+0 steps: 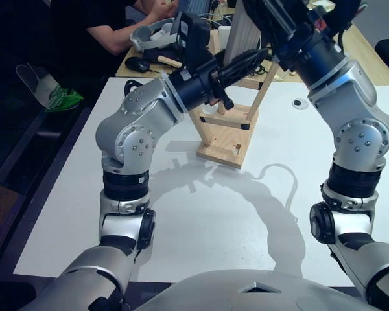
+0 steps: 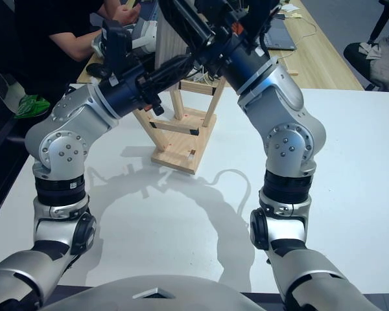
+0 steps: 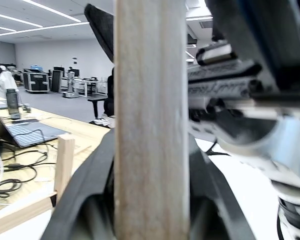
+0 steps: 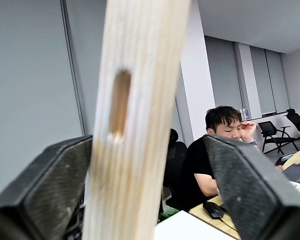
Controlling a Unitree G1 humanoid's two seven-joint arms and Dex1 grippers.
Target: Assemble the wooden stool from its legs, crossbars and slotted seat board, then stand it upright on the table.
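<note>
The partly built wooden stool (image 1: 225,133) rests flat at the back of the white table (image 1: 201,227). Its flat slotted board (image 1: 220,155) is down and its legs and crossbars point up. My left gripper (image 1: 249,60) comes in from the left at the upper part of the frame. In the left wrist view its dark fingers (image 3: 85,190) press both sides of a second board, seen edge-on. My right gripper (image 2: 204,35) is above the stool. In the right wrist view a pale slotted board (image 4: 135,125) stands between its spread fingers (image 4: 45,190), with a gap on one side.
Behind the table is a wooden desk (image 1: 369,55) with a mouse (image 1: 137,63), a headset (image 1: 152,32), a laptop and cables; a person sits there. A round grommet (image 1: 300,103) is in the tabletop at the right. A green-and-white item (image 1: 58,97) lies on the floor at the left.
</note>
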